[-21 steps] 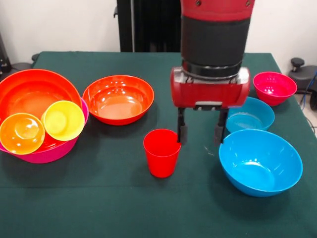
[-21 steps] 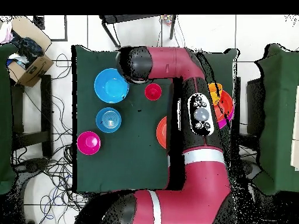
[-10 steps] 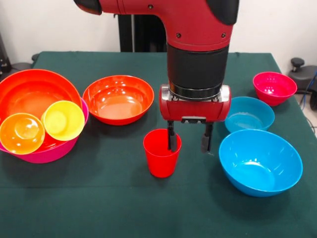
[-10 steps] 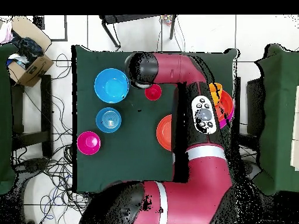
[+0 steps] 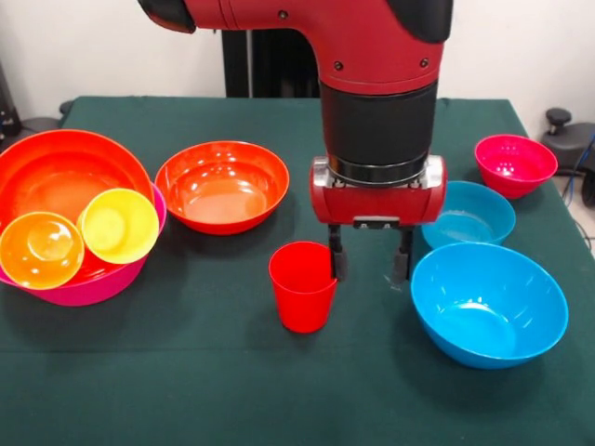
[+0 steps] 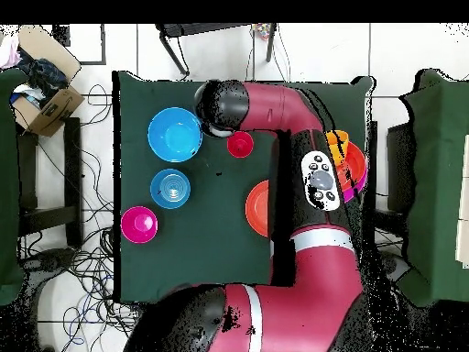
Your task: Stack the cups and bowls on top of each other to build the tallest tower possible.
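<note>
Red cup (image 5: 303, 284): upright on green table (image 5: 186, 381), near middle front, apart from all bowls.
Gripper (image 5: 369, 264): fingers spread, empty; one finger (image 5: 338, 259) just beside cup's rim, the other toward large blue bowl (image 5: 490, 303).
Other bowls: small blue (image 5: 469, 214), magenta (image 5: 515, 164), orange-red (image 5: 222, 185).
Nest: small yellow bowl (image 5: 119, 225) and small orange bowl (image 5: 41, 249) in orange-red bowl (image 5: 56, 172) inside pink bowl (image 5: 98, 283).
Writing: none legible.

Dark green tabletop (image 5: 186, 390), pale wall (image 5: 112, 46) behind its far edge, white tiled floor (image 6: 119, 46), tangled cables (image 6: 82, 266), open cardboard box (image 6: 46, 96) beside one corner.
</note>
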Available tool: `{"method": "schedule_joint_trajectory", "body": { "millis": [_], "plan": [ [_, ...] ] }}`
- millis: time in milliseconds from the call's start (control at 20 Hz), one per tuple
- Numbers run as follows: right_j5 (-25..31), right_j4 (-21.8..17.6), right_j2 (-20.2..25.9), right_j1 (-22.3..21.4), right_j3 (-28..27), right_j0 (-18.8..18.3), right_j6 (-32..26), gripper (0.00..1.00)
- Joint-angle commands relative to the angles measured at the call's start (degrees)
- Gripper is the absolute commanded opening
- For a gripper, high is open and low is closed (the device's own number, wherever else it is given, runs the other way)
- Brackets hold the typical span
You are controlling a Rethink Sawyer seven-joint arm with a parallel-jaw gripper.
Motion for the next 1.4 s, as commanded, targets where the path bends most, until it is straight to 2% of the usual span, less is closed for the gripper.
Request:
{"method": "schedule_joint_trajectory", "body": {
  "millis": [50, 250, 650, 1000, 1100, 1400],
  "plan": [
    [7.5, 1.7, 0.7, -1.8, -0.3, 1.9, 4.3, 1.0],
    [9.1, 3.4, 0.9, -0.4, -2.3, 2.7, 5.8, 1.0],
    [6.5, 4.1, 0.5, 1.6, -2.0, 4.2, 5.6, 1.0],
    [-0.8, 1.8, 0.0, 1.7, 5.1, 3.6, 3.0, 1.0],
    [-2.5, 2.0, -0.2, 1.6, 6.6, 3.4, 4.0, 1.0],
    [-3.7, 2.0, -0.8, 2.3, 7.1, 3.2, 4.4, 1.0]
  ]
}}
